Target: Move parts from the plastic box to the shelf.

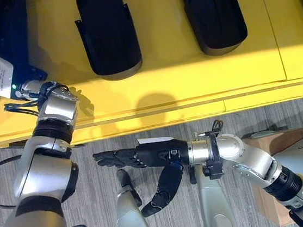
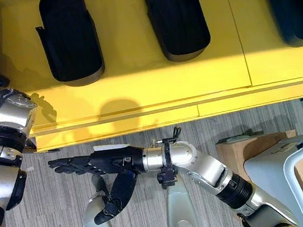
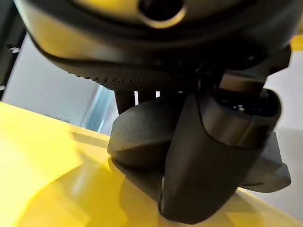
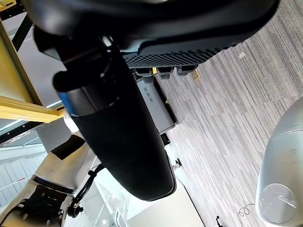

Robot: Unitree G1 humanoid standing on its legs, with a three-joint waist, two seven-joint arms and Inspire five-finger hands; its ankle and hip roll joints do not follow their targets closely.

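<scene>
Presently the left hand [image 1: 28, 88], at nine o'clock on the yellow shelf [image 1: 191, 81], grasps a dark part [image 3: 199, 156] resting there. Right hand [image 1: 140, 157] hangs at six, fingers released. Seemingly rigid, smooth plastic: grip its narrow end firmly.

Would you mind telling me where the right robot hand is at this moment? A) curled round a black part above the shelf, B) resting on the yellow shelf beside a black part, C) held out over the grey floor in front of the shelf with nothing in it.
C: the right robot hand is stretched out flat over the grey floor, short of the yellow shelf, and holds nothing.
</scene>
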